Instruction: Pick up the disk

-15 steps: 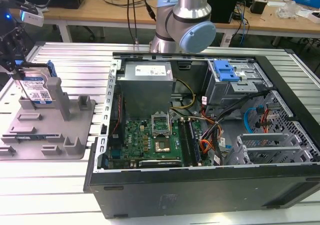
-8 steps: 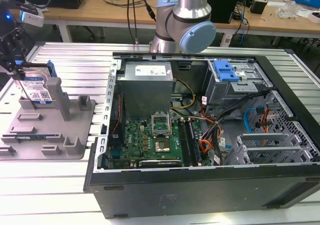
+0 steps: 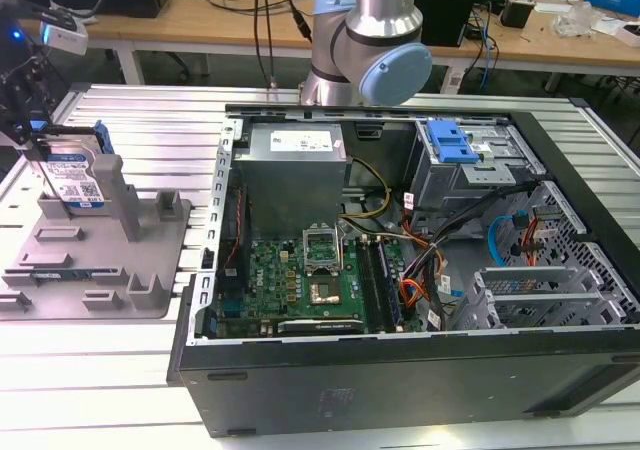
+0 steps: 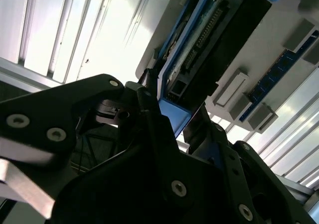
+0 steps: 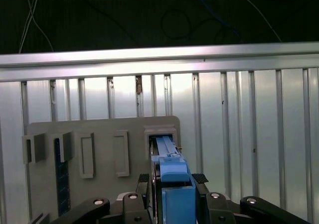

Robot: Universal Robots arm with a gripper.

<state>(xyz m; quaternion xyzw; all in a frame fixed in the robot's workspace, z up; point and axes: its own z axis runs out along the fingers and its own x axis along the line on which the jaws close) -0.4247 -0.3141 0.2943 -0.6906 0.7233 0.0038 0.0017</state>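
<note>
In the exterior view, the disk [image 3: 76, 176] is seen standing on edge at the far end of the grey fixture [image 3: 110, 265], which lies on the slatted metal table [image 3: 150, 120] at the exterior view's left. The gripper [image 3: 38, 142] is placed directly over the disk, at its upper edge. The open computer case [image 3: 400, 380] is set just beside the fixture toward the exterior view's right, and the arm [image 3: 375, 40] is mounted behind the case.

In the second wrist view, the gripper [image 4: 172, 118] is shown from close by, its jaws drawn in narrow around the blue rail at the near end of the disk [image 4: 219, 35]. A connector row is visible along the disk's end face, with the fixture [image 4: 281, 64] behind it.

In the first wrist view, the disk [image 5: 167, 152] is seen edge-on, running from the slot of the fixture [image 5: 102, 127] to the gripper [image 5: 172, 180]. The fingertips [image 5: 144, 178] are pressed to both sides of the blue rail, so the disk is clamped between them. Whether the disk's lower edge is seated in the slot or lifted just clear of it cannot be told for certain.
</note>
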